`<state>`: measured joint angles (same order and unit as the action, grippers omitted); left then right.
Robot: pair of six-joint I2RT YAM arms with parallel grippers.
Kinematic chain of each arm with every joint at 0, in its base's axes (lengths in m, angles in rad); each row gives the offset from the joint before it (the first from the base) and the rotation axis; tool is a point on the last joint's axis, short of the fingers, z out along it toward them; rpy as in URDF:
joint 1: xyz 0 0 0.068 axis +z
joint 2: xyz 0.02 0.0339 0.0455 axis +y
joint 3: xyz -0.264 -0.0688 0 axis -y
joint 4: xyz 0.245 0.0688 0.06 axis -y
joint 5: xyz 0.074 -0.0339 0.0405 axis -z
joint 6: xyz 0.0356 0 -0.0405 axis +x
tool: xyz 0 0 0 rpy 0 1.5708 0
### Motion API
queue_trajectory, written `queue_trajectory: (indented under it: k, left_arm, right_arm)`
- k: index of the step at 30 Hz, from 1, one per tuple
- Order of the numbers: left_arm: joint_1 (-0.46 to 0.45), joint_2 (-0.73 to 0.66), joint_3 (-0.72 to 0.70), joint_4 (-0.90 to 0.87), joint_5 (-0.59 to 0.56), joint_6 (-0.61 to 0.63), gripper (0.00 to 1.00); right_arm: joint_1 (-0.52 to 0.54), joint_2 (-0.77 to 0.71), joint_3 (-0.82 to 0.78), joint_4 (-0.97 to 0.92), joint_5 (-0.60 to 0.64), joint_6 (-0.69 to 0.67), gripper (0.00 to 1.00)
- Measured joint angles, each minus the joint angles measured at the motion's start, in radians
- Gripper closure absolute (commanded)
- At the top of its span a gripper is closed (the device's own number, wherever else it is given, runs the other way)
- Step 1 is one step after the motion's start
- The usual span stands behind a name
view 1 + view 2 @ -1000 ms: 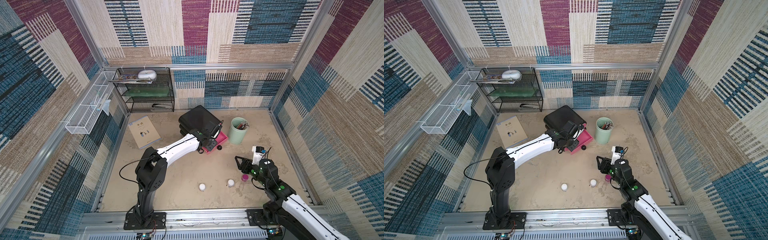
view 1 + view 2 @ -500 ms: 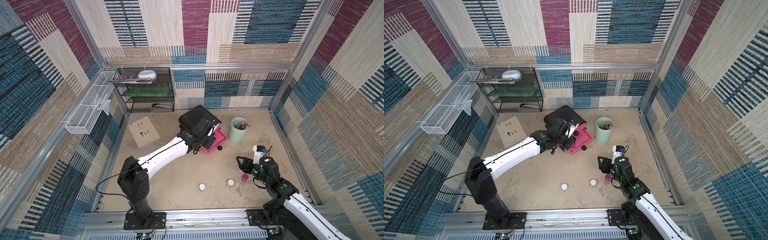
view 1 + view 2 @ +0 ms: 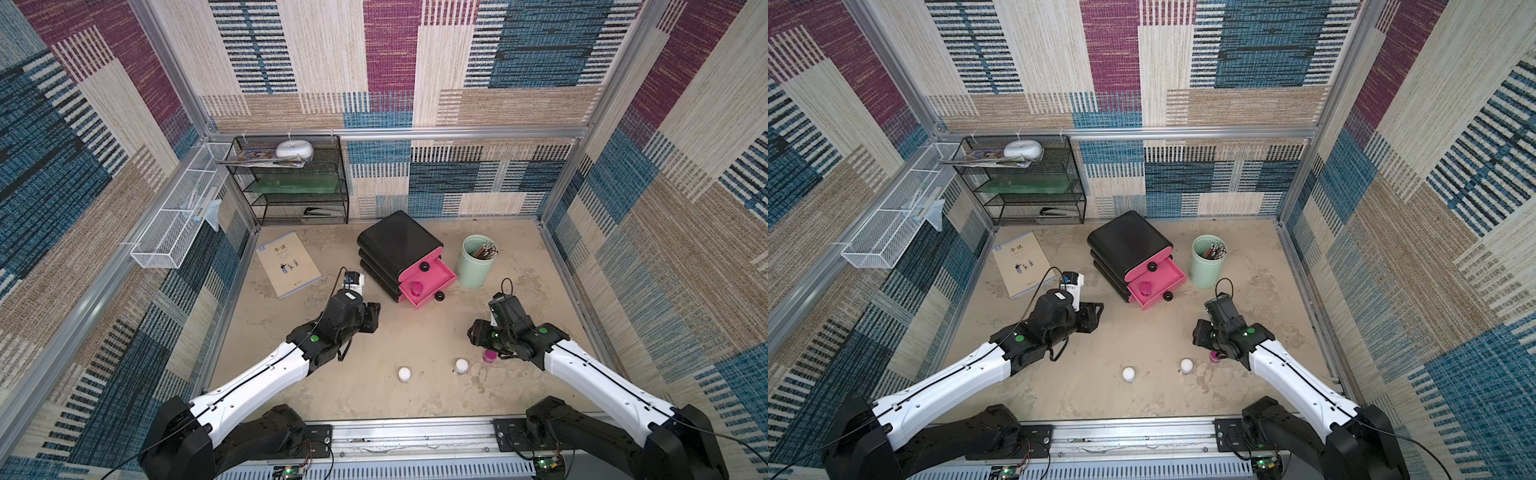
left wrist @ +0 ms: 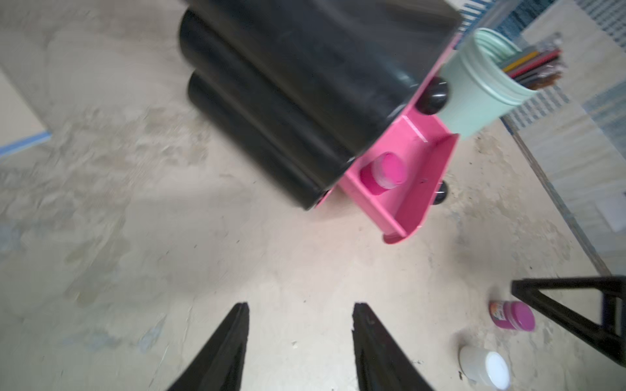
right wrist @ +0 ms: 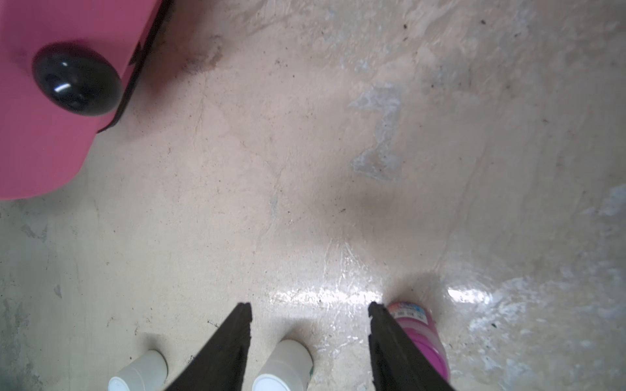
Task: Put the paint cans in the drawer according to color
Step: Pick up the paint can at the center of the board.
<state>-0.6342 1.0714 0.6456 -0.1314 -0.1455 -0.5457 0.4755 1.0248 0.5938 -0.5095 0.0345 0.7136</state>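
With the dial centred on the floor (image 3: 332, 386) in both top views and twelve at its far edge, the drawer (image 3: 395, 243) stands at twelve. Its middle tier is pulled out, and a magenta paint can (image 3: 417, 287) sits inside.

The left gripper (image 4: 299, 306) hangs at nine. Its jaws are moderately apart, empty, and touching nothing.

The right gripper (image 5: 309, 306), at four, is parted about as far and grips nothing. A second magenta can (image 5: 420, 335) stands just outside one finger (image 5: 389, 338).

One white can (image 3: 404, 374) stands at six and another white can (image 3: 461, 365) at five.

Illegible title characters on the booklet (image 3: 288, 264); blurred label on magenta jar (image 4: 511, 315).
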Motion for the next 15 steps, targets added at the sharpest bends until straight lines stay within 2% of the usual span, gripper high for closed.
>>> queue_trajectory:
  k: [7, 15]
  left_arm:
    - [0.109, -0.013, -0.151, 0.061, 0.083, -0.180, 0.48]
    - [0.138, 0.042, -0.178, 0.138, 0.152, -0.275, 0.50]
  right_arm:
    - [0.012, 0.005, 0.003, -0.076, 0.047, 0.042, 0.39]
    - [0.036, 0.048, -0.019, -0.067, 0.059, 0.068, 0.41]
